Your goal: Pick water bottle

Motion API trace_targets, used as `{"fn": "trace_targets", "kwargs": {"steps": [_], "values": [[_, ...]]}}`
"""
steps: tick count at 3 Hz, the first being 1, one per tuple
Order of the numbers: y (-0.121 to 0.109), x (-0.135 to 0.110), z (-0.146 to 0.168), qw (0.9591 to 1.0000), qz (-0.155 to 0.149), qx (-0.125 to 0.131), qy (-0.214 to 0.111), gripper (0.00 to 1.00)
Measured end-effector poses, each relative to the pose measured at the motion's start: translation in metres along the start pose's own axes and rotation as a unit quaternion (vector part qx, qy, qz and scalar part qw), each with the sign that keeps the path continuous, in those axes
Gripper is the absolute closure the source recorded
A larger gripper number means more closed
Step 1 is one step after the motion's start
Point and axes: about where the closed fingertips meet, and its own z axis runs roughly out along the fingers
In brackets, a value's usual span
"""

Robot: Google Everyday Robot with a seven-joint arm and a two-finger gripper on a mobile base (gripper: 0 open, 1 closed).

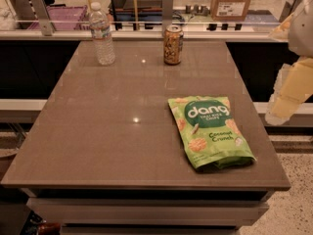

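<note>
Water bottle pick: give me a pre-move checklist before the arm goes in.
1. Water bottle upright, cap on, at the table's far left corner: ok.
2. Room around the bottle; can stands apart to its right: ok.
3. Gripper lined up with the bottle: not ok, it hangs off the table's right edge.
4. Straight line to the bottle: not ok, it likely passes close to the can.
5. Chip bag flat, near right: ok.
6. Gripper empty: ok.
</note>
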Motion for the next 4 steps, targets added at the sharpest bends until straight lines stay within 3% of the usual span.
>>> {"fn": "trace_targets", "kwargs": {"steps": [1,2,3,4], "values": [[-0.005,-0.011,-0.015,0.9987,0.03,0.036,-0.02,0.0],[-0.014,-0.023,-0.032,0.992,0.072,0.084,-0.061,0.0],[-0.035,-0.032,-0.037,0.9762,0.123,0.126,-0.126,0.0],[-0.052,-0.039,-0.037,0.9616,0.151,0.146,-0.176,0.0]]}}
